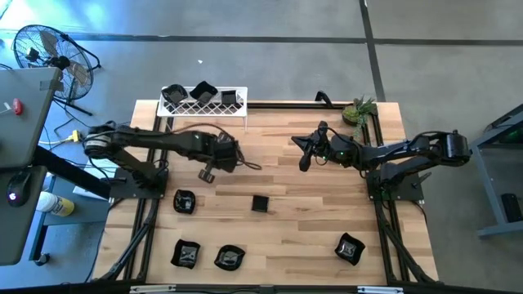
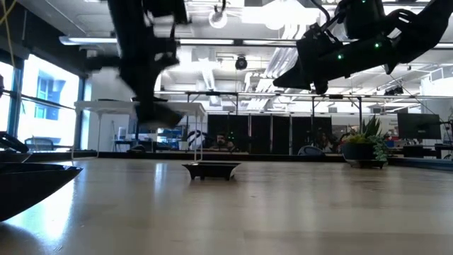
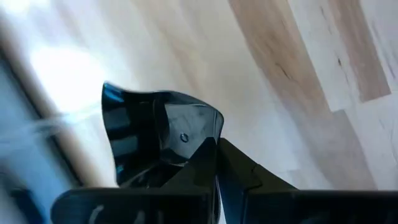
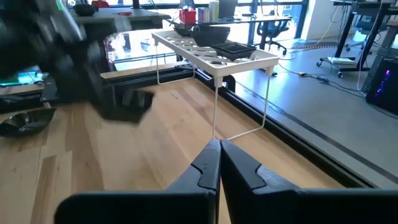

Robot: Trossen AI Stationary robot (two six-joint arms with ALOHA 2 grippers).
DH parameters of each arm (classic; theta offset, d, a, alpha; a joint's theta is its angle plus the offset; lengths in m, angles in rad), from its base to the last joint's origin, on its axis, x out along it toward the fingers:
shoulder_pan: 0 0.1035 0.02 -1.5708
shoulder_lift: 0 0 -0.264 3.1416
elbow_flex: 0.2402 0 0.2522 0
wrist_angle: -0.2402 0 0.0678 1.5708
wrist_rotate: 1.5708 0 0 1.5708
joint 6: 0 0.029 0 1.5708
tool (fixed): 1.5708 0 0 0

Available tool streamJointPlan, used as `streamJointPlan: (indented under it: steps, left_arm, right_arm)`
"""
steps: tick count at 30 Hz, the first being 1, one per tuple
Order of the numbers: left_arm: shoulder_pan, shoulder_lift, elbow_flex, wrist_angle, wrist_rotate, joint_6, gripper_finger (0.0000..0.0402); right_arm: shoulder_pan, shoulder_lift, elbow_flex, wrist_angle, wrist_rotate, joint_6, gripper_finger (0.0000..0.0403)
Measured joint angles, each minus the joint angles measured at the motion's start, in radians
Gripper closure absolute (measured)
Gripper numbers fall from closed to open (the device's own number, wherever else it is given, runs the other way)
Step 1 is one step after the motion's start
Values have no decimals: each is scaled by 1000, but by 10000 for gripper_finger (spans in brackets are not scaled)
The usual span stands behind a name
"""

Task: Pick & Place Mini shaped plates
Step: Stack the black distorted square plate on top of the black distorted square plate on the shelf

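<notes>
Between the left tool's (image 1: 207,173) pinched fingers, held clear above the counter (image 1: 310,212): a glossy black mini plate (image 3: 158,134), seen close only from the left wrist. Behind it, white rack (image 1: 204,103) bearing three plates. Nearer, five more plates scattered, square one (image 1: 260,203) closest. Opposite, right tool (image 1: 304,161) hovering, fingers together, empty, beside potted plant (image 1: 358,110).
</notes>
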Motion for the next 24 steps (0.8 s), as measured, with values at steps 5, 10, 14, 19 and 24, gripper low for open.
streamJointPlan:
  steps: [5,10,14,19,24]
  left_arm:
    - [0,-103,116,-129,-35,81,400]
    - [9,-202,131,-185,-190,169,401]
    - [81,-259,131,-211,-268,254,401]
    - [238,-301,131,-168,-273,382,401]
    - [380,-306,130,-62,-246,579,401]
  right_arm:
    - [0,0,0,-2,0,-6,399]
    - [0,0,0,-3,-2,-7,397]
    - [0,0,0,-2,-2,-7,401]
    - [0,0,0,-2,-3,-2,397]
    - [0,1,0,-2,-3,-2,401]
